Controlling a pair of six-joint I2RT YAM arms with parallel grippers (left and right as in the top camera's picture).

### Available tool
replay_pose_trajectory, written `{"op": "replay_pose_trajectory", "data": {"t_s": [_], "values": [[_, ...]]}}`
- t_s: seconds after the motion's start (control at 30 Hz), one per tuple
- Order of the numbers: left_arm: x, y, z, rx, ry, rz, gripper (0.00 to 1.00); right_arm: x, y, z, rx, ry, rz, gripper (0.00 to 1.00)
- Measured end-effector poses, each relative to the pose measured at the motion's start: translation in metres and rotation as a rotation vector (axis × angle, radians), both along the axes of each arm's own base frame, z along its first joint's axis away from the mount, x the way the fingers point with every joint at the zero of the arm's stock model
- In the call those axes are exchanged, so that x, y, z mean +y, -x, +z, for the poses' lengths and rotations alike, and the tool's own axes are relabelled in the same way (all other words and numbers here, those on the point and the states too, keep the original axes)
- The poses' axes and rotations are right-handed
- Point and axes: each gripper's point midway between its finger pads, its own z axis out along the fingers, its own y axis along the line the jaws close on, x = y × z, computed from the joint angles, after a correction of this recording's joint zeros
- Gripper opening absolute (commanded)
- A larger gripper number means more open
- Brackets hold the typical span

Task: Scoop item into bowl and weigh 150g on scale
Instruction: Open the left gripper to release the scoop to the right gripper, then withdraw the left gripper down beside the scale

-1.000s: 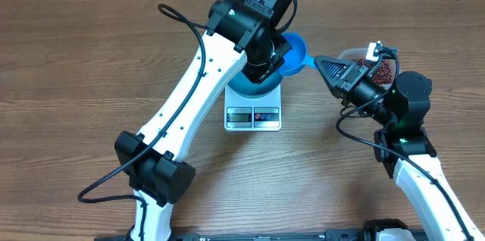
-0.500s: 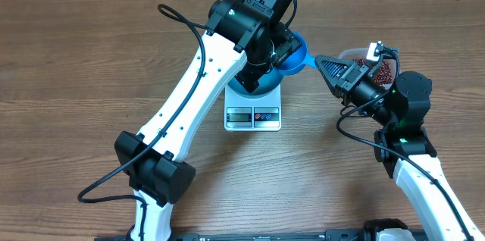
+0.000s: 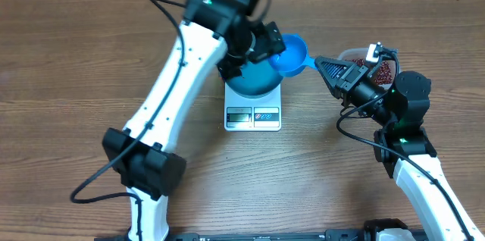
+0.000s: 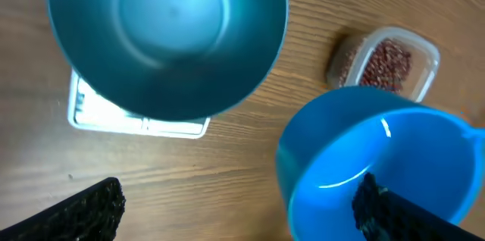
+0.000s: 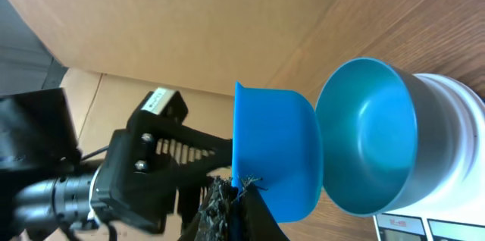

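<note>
The empty bright blue bowl (image 3: 255, 82) (image 4: 167, 29) (image 5: 371, 142) stands on the white scale (image 3: 253, 117) (image 4: 95, 112) (image 5: 455, 120). My left gripper (image 3: 265, 44) (image 4: 235, 218) hangs open just behind the bowl, holding nothing; one of its fingers (image 4: 394, 211) is over the scoop. My right gripper (image 3: 317, 61) (image 5: 242, 199) is shut on the handle of the small blue scoop (image 3: 292, 54) (image 4: 379, 158) (image 5: 276, 158), which hovers empty at the bowl's right rim. The red-brown beans (image 4: 385, 61) lie in a clear tub (image 3: 348, 53) behind my right arm.
My left arm (image 3: 170, 89) crosses the table left of the scale. My right arm (image 3: 398, 112) partly covers the tub. A cardboard wall (image 5: 189, 21) stands at the table's far side.
My left gripper has opened and shifted slightly back and to the left, uncovering more of the bowl on the scale. The right gripper and scoop have not moved.
</note>
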Motion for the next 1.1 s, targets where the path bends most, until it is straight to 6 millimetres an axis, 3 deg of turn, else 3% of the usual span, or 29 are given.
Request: {"op": "replay_pose_trajectory", "data": {"t_s": [0.3,0.47,0.63,0.8,1.1], "values": [[0.045,-0.007,0.009,-0.084,0.009,-0.273,0.99,-0.001,0.001,-0.006,0.023,0.011,-0.003,0.04],[0.082,0.007,0.013,-0.13,-0.182,-0.413,0.99,-0.001,0.001,-0.007,0.019,0.019,-0.001,0.04],[0.116,0.022,0.037,-0.2,-0.356,-0.519,0.99,-0.001,0.001,-0.007,0.011,0.028,0.0,0.04],[0.125,0.024,0.052,-0.264,-0.419,-0.575,0.99,-0.001,0.001,-0.007,0.009,0.031,0.001,0.04],[0.122,0.025,0.052,-0.282,-0.427,-0.644,1.0,-0.001,0.001,-0.007,0.001,0.038,0.002,0.04]]}}
